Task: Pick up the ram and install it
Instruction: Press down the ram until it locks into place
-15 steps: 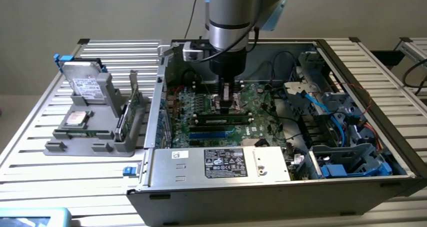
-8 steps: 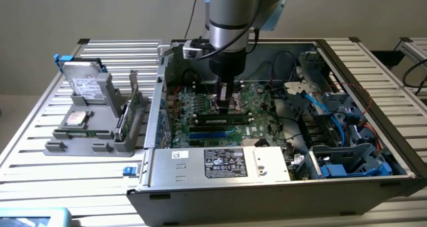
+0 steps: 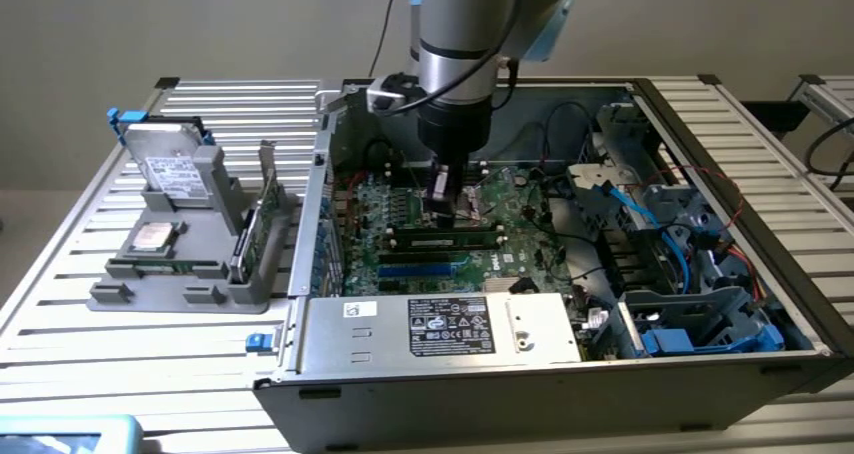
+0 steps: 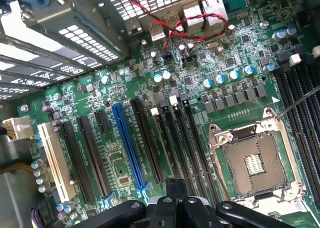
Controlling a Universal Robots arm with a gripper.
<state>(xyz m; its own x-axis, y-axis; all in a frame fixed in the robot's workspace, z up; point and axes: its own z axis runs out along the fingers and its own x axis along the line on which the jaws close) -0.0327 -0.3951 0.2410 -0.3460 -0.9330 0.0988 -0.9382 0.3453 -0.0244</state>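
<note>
Arm [image 3: 461, 34] stands vertical inside the open case [image 3: 534, 394], which sits on the slatted desk [image 3: 80, 274]. In the exterior view we see the hand [image 3: 447, 199] low over the motherboard [image 3: 521, 199], near the middle of the case. The ram [image 3: 447, 240] is at 6 o'clock from the hand, right under its tips: a thin green stick with dark chips, on edge, lying across the board along the slots. We cannot tell whether the tips touch it or whether it is fully seated. A blue slot [image 3: 420, 266] runs parallel to it, at 6 o'clock from it. The PSU [image 3: 441, 329], with a white label, is further toward 6 o'clock at the case edge. A grey holder [image 3: 187, 264] with spare parts stands on the desk at 9 o'clock from the case.

In the wrist view the hand [image 4: 172, 208] shows as black links over the slots, with the CPU socket [image 4: 255, 160] beside it and red wires [image 4: 170, 17] by the rear ports. The hand's tips are together.
</note>
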